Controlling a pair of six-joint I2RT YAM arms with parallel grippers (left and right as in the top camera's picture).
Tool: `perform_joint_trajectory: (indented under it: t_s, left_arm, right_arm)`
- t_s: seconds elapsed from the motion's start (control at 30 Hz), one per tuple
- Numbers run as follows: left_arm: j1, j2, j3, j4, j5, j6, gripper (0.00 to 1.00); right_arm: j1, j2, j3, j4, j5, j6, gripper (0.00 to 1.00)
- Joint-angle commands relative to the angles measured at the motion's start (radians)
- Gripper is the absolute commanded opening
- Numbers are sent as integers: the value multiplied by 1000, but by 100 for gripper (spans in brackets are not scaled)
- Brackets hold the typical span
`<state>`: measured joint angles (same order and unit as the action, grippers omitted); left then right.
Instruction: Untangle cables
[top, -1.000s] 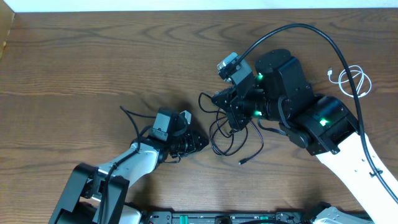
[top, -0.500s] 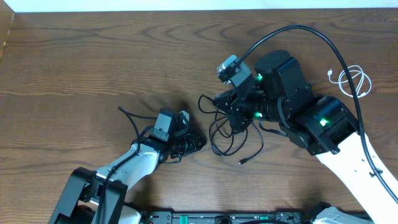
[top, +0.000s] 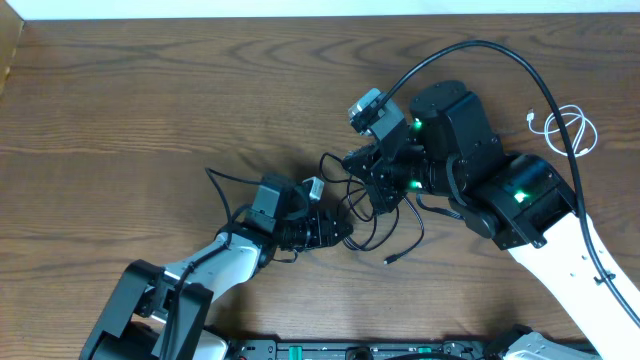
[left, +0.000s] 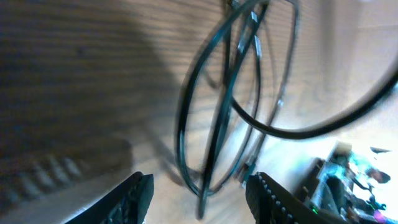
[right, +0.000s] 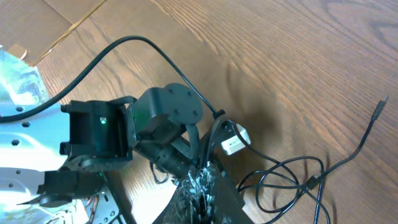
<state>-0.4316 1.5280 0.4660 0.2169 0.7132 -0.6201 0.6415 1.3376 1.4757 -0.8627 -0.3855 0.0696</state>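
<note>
The left gripper (top: 335, 230) has its jaws apart and is clamped on nothing. In its wrist view the two fingers (left: 134, 196) stand wide on either side of a strand of the black cables (left: 181, 127), whose loops lie just ahead and blur at that range. The right gripper (top: 377, 195) is closed at the top edge of the same bundle. From its wrist view it appears to pinch a strand of black cable between the tips, though the contact itself is hard to make out. Between the two grippers, near the middle of the table (top: 150, 100), the black cables sit as one loose snarl of several overlapping, crossing loops. One free tail runs out toward the front edge and ends in a small plug (top: 388, 261). I cannot tell where one black cord ends and the other begins. The white cable (top: 570, 130) lies well apart at the right side, beyond the right arm (top: 520, 200), in its own loose coil, touching neither black cord. So, as I judge it, one part is done: the white is out of the bundle. What is left is the main work of separating the two black cords, which are not yet drawn apart, so the task is perhaps a third along.
</note>
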Motion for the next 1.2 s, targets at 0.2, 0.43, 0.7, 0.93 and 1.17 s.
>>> perform_joint_trajectory:
  t_s: [0.2,0.43,0.7,0.93,1.17]
  left_arm:
    - [-12,6,-10,95,-111,-51,54]
    - [-14,8,-11,129,-163,-70,52]
    - [-25,8,-11,130,-211,-101,47]
    - [-64,8,-11,125,-303,-127,47]
    - [-84,8,-11,124,-364,-126,46]
  right_arm:
    - [-1,-5,16,-11,-10,-23,1]
    - [-1,-5,16,-13,-10,-23,1]
    - [0,-5,16,-12,-33,-23,1]
    - [0,-5,16,-13,-34,-23,1]
    - [0,-5,16,-12,-34,-23,1]
